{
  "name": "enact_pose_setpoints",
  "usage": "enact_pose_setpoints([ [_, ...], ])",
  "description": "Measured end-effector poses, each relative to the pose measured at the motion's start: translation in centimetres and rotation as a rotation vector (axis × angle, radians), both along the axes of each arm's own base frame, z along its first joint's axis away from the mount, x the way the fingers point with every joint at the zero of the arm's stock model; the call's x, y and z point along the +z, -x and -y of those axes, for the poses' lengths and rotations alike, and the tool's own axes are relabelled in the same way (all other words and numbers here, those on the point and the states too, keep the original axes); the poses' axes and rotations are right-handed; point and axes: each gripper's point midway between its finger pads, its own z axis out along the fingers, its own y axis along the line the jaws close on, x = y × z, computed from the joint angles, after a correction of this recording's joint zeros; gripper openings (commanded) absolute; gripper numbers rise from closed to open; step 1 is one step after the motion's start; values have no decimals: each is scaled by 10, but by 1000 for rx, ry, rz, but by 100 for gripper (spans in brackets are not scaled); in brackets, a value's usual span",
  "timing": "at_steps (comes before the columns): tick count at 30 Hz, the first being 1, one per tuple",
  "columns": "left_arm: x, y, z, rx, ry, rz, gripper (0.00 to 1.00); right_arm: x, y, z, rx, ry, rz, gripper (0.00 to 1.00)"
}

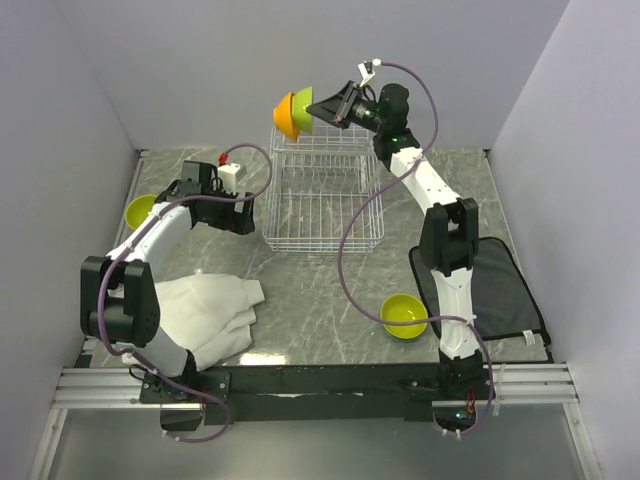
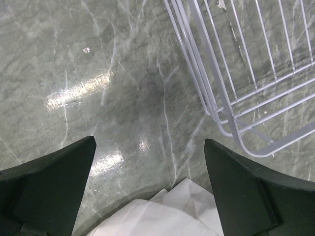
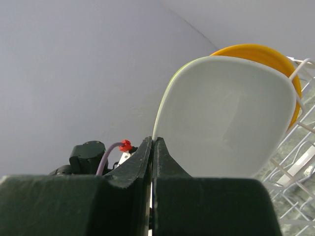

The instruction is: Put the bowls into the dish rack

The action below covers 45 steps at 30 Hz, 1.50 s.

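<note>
My right gripper (image 1: 322, 108) is shut on the rim of a bowl (image 1: 303, 105) that is lime outside and pale white inside (image 3: 231, 113). It holds the bowl on edge above the raised back tier of the white wire dish rack (image 1: 320, 200). An orange bowl (image 1: 285, 116) stands on edge right behind it, also in the right wrist view (image 3: 268, 53). My left gripper (image 1: 245, 218) is open and empty over the table by the rack's front left corner (image 2: 236, 98). A lime bowl (image 1: 140, 208) sits at far left, and another (image 1: 404, 315) at front right.
A crumpled white cloth (image 1: 210, 310) lies front left, its edge under the left gripper (image 2: 167, 211). A black mat (image 1: 495, 285) lies at right by the right arm's base. Walls close in on three sides.
</note>
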Motion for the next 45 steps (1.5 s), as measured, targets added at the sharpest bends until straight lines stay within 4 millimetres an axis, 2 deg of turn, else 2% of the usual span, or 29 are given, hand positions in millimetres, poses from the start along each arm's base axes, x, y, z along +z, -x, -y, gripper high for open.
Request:
enact_pose_setpoints([
  [5,-7,0,1,-5,-20,-10,99,-3,-5,4,-4,-18,-14,4],
  [8,-9,0,1,-15,-34,-16,99,-8,-8,4,-5,-26,-22,0],
  [16,-19,-7,2,-19,-51,-30,99,-32,-18,3,3,-46,-71,0],
  [18,-22,-8,3,-22,-61,-37,99,-34,-19,3,3,-49,-80,9],
  [19,-23,-9,4,-27,-67,-38,99,-34,-19,3,3,-53,-80,24],
  [20,-23,-10,6,-34,-72,-37,99,-35,-20,3,2,-56,-84,29],
  [26,-19,-15,17,-61,-81,-19,99,-35,-24,7,-17,-66,-94,42],
  [31,-18,-17,18,-61,-87,-14,100,-37,-30,15,-41,-56,-89,50],
  [34,-17,-17,17,-57,-91,-10,99,-37,-32,23,-65,-39,-89,52],
  [38,-7,-16,16,-52,-92,17,99,-32,-26,39,-106,-1,-94,54],
  [39,-2,-15,15,-50,-92,29,99,-29,-23,44,-116,9,-93,62],
  [40,4,-13,14,-46,-93,45,99,-25,-20,50,-131,23,-85,63],
  [43,26,-7,10,-38,-85,105,99,-6,-2,69,-175,111,-20,66],
  [45,41,-1,8,-34,-79,147,100,13,10,81,-216,192,61,66],
])
